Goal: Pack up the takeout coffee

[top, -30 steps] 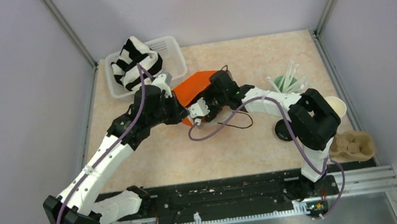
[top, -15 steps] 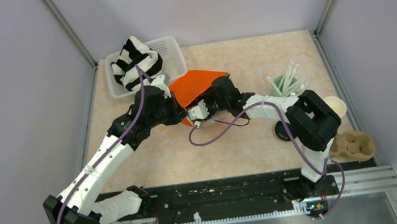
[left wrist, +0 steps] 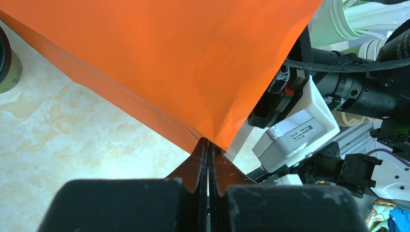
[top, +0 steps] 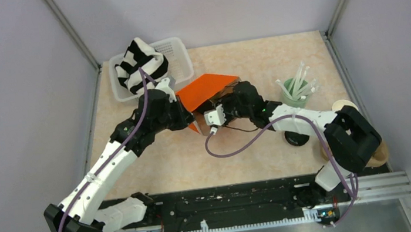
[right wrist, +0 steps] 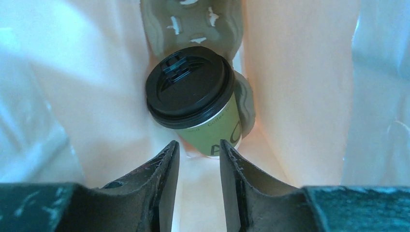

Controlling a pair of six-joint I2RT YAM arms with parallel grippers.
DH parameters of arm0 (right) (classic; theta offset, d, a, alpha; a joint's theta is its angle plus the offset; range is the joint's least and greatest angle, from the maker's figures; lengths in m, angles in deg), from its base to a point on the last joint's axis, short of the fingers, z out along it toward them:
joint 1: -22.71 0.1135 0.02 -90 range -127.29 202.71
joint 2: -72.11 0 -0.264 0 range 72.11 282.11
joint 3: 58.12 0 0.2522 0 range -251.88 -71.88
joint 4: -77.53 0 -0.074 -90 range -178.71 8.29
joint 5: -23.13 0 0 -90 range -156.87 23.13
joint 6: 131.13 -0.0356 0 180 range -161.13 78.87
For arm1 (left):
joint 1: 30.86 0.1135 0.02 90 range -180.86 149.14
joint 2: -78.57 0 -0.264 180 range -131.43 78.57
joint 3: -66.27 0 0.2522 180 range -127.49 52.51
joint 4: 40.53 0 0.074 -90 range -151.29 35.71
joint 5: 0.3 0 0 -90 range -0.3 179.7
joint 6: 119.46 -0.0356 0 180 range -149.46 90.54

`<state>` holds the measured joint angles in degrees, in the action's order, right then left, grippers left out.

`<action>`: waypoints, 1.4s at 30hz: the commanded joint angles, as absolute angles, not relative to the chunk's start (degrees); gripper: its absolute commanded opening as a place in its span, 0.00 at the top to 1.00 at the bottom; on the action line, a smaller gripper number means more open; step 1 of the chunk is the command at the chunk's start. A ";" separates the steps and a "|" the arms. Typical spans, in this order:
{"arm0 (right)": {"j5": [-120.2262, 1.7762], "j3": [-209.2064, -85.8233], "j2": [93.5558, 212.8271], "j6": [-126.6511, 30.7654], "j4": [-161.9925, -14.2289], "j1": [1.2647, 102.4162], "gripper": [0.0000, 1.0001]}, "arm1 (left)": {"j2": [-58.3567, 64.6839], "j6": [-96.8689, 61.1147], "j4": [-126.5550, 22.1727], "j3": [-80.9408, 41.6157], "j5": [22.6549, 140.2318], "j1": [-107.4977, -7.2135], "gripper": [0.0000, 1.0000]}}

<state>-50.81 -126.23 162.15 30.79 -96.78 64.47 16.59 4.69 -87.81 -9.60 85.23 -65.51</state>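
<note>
Where the left gripper [left wrist: 208,145] presses its fingers together, they pinch the lower folded corner of the orange paper bag [left wrist: 169,58], which spreads upward and away from the tips. Right gripper [right wrist: 199,154], reaching inside the bag: fingers parted by a narrow gap, nothing between them. Just beyond these tips a green takeout cup [right wrist: 220,130] leans at a tilt with its black lid [right wrist: 188,87] on. It rests against a pulp cup carrier [right wrist: 193,19] that extends farther from the fingers, with the bag walls rising on both sides. Behind the right wrist, outside the bag, a mint tumbler of straws [top: 293,90] stands on the table [top: 244,158].
</note>
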 commanded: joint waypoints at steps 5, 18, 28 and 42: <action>-44.28 -128.74 160.56 33.24 -89.06 63.53 0.28 | 18.01 3.59 -86.10 -9.86 81.89 -65.76 1.00; -39.01 -138.27 171.67 38.98 -86.45 65.20 0.17 | 17.00 4.23 -85.26 -9.24 77.92 -65.75 1.00; -39.82 -138.96 178.50 37.24 -97.14 66.41 0.21 | 14.68 3.70 -86.27 -10.62 77.60 -65.76 1.00; -43.61 -133.57 174.81 34.06 -104.90 66.38 0.53 | 15.09 2.80 -88.43 -11.72 80.37 -65.78 1.00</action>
<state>-42.51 -135.71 178.78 35.71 -101.28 64.95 14.26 2.68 -91.88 -9.18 82.42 -65.07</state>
